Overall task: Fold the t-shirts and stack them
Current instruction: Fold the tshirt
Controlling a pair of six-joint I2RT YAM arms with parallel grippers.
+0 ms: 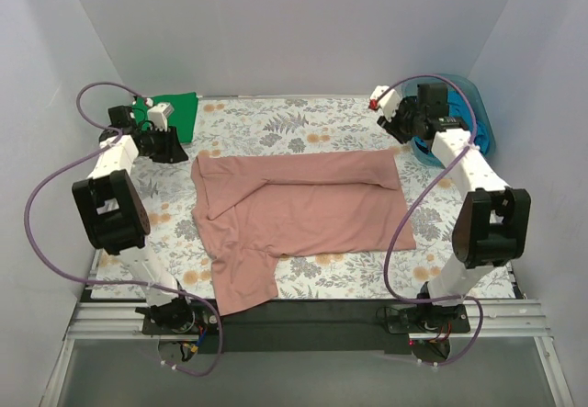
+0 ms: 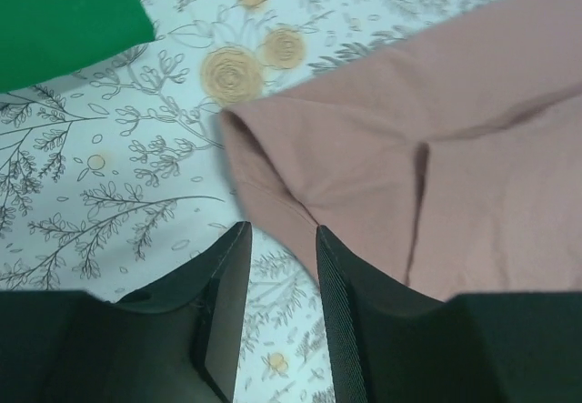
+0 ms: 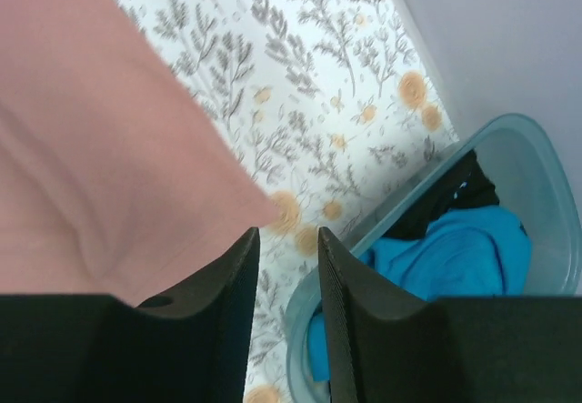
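Pink t-shirt (image 1: 299, 214) spread mid-table, top edge folded over; green t-shirt (image 1: 175, 113) folded far-left; blue t-shirt (image 3: 464, 257) crumpled far-right.

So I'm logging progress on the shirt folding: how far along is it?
Early. Done: the green t-shirt lies folded at the far left. In hand: the pink t-shirt is spread, its top edge folded over; the left tool and right tool hover open at its far corners. Left: the blue t-shirt sits in the teal tub.
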